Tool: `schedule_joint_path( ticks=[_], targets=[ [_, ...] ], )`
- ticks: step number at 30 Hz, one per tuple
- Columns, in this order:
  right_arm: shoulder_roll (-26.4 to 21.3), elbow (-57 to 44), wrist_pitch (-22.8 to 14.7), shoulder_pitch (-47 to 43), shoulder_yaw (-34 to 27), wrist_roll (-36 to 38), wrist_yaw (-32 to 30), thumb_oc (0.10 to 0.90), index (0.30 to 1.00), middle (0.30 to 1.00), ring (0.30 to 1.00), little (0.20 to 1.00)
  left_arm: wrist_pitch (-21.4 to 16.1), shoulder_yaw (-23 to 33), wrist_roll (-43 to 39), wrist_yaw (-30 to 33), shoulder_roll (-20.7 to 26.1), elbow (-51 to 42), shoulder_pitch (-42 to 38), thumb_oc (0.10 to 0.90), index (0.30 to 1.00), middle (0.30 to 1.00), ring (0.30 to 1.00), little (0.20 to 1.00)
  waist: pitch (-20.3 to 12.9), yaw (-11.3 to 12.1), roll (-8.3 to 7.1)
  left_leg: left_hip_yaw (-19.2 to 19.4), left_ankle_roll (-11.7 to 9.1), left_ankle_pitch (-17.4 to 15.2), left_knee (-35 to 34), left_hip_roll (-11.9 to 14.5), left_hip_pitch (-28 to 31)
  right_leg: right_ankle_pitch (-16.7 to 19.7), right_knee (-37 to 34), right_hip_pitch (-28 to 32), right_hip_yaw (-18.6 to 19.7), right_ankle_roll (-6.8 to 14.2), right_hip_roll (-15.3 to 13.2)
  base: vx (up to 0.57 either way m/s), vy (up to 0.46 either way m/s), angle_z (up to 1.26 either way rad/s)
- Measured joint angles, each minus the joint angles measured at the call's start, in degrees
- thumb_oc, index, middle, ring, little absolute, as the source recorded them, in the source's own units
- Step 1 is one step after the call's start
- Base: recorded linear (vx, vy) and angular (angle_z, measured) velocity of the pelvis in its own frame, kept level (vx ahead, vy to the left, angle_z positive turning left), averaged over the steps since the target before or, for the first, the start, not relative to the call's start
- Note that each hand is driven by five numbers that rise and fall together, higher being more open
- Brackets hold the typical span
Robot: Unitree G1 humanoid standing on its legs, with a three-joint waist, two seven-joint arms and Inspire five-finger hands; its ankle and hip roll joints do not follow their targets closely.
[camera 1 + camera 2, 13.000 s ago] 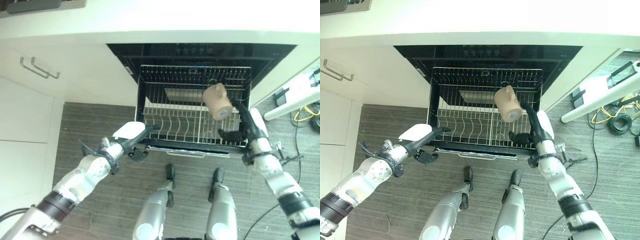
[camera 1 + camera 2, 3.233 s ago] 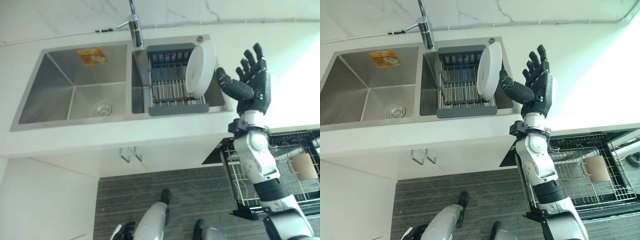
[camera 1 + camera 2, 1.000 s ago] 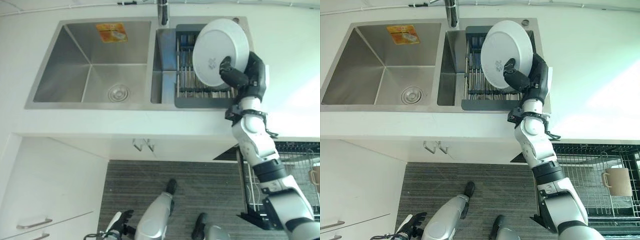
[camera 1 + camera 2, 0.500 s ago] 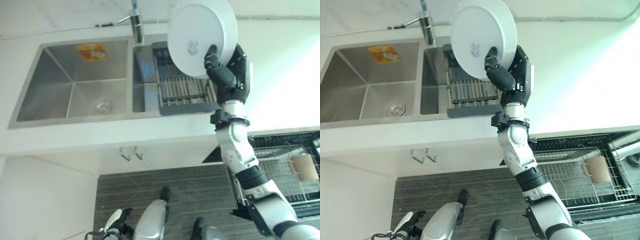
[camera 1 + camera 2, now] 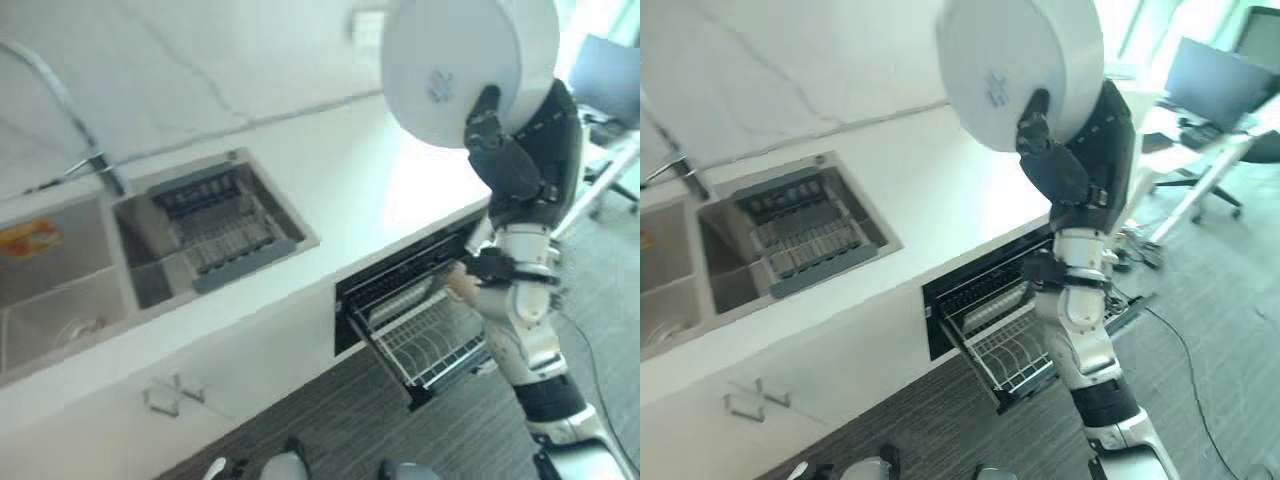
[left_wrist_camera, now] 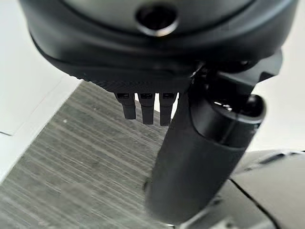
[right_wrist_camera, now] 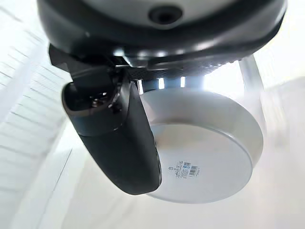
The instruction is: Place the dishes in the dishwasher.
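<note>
My right hand point(image 5: 525, 160) is raised high in front of the counter and shut on a white round plate point(image 5: 450, 60), thumb on its underside. The right wrist view shows the thumb point(image 7: 119, 138) pressed on the plate's base point(image 7: 205, 148). Below the counter the dishwasher stands open with its wire rack point(image 5: 420, 345) pulled out. A beige mug point(image 5: 458, 287) peeps out from behind my right forearm, in the rack. My left hand point(image 6: 200, 157) hangs low over the grey floor, open and holding nothing.
A steel double sink point(image 5: 60, 310) lies in the white counter at the left, with a grey drying rack point(image 5: 215, 235) in its right basin and a tap point(image 5: 95, 165) behind. Cabinet handles point(image 5: 170, 395) show under the counter. A desk and monitor point(image 5: 1210, 75) stand at the far right.
The whole view has swung to the right, so the sink now lies at the left and the open dishwasher sits mid-view. The plate stays gripped in my raised right hand.
</note>
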Motion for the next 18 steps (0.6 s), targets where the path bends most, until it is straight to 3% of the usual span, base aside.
schedule_joint_path(
  ticks=[2, 5, 6, 7, 9, 12, 18],
  targets=[
    [-2.6, 0.0, 1.0, 3.8, -2.2, 0.1, 0.8, 0.400, 0.300, 0.300, 0.300, 0.300, 0.7, 1.6, -1.1, 0.0, -0.1, 0.6, 0.2, 0.800, 0.900, 0.900, 0.900, 0.900, -0.2, -1.2, 0.10, 1.7, -0.3, 0.0, -0.5, 0.5, 1.2, 0.4, 0.1, -0.5, 2.2, -0.1, 0.8, -0.01, -0.057, -0.59],
    [-3.5, 0.3, 1.9, 6.3, -3.5, 1.8, 0.5, 0.400, 0.300, 0.300, 0.300, 0.300, 0.6, 1.6, -1.1, 0.0, -0.3, 0.4, 0.9, 0.800, 0.900, 0.900, 0.900, 0.900, -0.7, -2.3, 0.91, 0.9, -0.9, -0.6, -1.0, 0.9, 1.8, 1.2, 0.3, -1.5, 3.7, -0.3, 1.1, 0.01, -0.042, -0.65],
    [-3.8, 0.4, 2.0, 9.4, -5.5, 2.8, 3.3, 0.400, 0.300, 0.300, 0.300, 0.300, 1.1, 1.6, -1.7, 0.0, -0.2, 0.4, 0.0, 0.800, 0.900, 0.900, 0.900, 0.900, -0.8, -3.7, 0.94, 2.2, -1.3, -0.8, -1.2, 1.2, 2.9, 1.3, 0.1, -2.0, 5.2, 0.2, 2.0, 0.02, -0.030, -0.71],
    [-4.0, 0.4, 2.4, 10.6, -5.5, 3.0, 4.7, 0.400, 0.300, 0.300, 0.300, 0.300, 1.2, 1.5, -2.8, -0.1, -0.1, 0.5, 0.3, 0.800, 0.900, 0.900, 0.900, 0.900, -0.8, -3.7, 0.78, 3.2, -1.5, -1.0, -1.7, 1.4, 4.1, 1.2, 0.1, -2.2, 5.7, -0.2, 1.6, 0.01, -0.035, -0.94],
    [-4.0, 0.6, 3.3, 11.9, -5.6, 4.6, 6.3, 0.400, 0.300, 0.300, 0.300, 0.300, 1.4, 1.5, -3.3, -0.5, -0.2, 0.5, 1.0, 0.800, 0.900, 0.900, 0.900, 0.900, -0.9, -3.3, 0.86, 4.1, -1.8, -2.1, -2.7, 1.8, 6.6, 2.5, 0.1, -2.6, 1.9, -0.1, -1.0, 0.00, -0.020, -1.11],
    [-4.2, 0.7, 3.6, 15.1, -7.3, 5.8, 7.3, 0.400, 0.300, 0.300, 0.300, 0.300, 1.9, -1.1, -2.6, -1.2, 0.5, 0.5, 0.3, 0.800, 0.900, 0.900, 0.900, 0.900, -0.9, -6.2, 0.63, 4.1, -2.1, -2.4, -2.9, 2.1, 7.0, 3.6, -0.2, -2.7, 2.3, 0.2, -0.6, 0.00, -0.014, -0.33],
    [-4.0, 10.9, 5.4, 16.9, -6.1, 6.8, 13.1, 0.400, 0.300, 0.300, 0.300, 0.300, 2.3, -5.3, 0.0, -2.3, 1.4, -0.6, -0.2, 0.800, 0.900, 0.900, 0.900, 0.900, -0.9, -5.6, 0.57, 4.1, -1.8, -2.6, -3.7, 1.9, 7.7, 4.4, -1.5, -2.1, 3.0, 0.7, -0.5, 0.04, -0.005, -0.05]
  ],
)
